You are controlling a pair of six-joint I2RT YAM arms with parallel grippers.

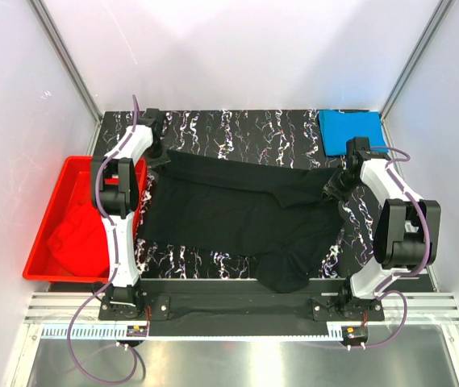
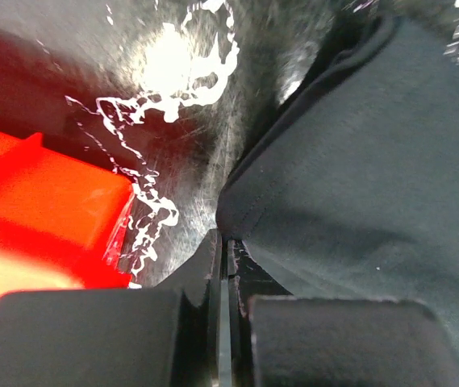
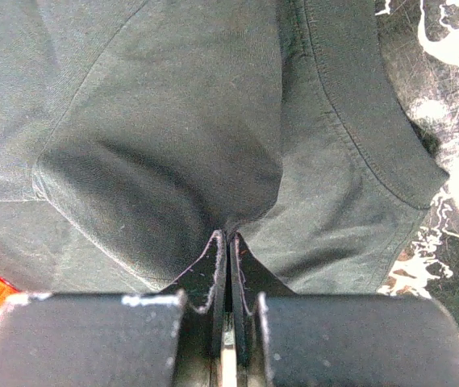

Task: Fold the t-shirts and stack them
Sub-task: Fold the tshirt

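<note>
Currently, left claw [image 2: 227,246] and right claw [image 3: 227,238] are pinched closed on the black t-shirt [image 1: 237,214]; its long axis runs between them, body lying nearward of both.

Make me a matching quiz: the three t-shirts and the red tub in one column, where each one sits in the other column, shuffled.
Column one:
1. black t-shirt
2. blue t-shirt
3. red t-shirt
4. red tub

Column two:
A. folded, far right corner
B. bunched inside the tub
C. spread out across the middle
D. far left side

Pairs: 1-C, 2-A, 3-B, 4-D
</note>
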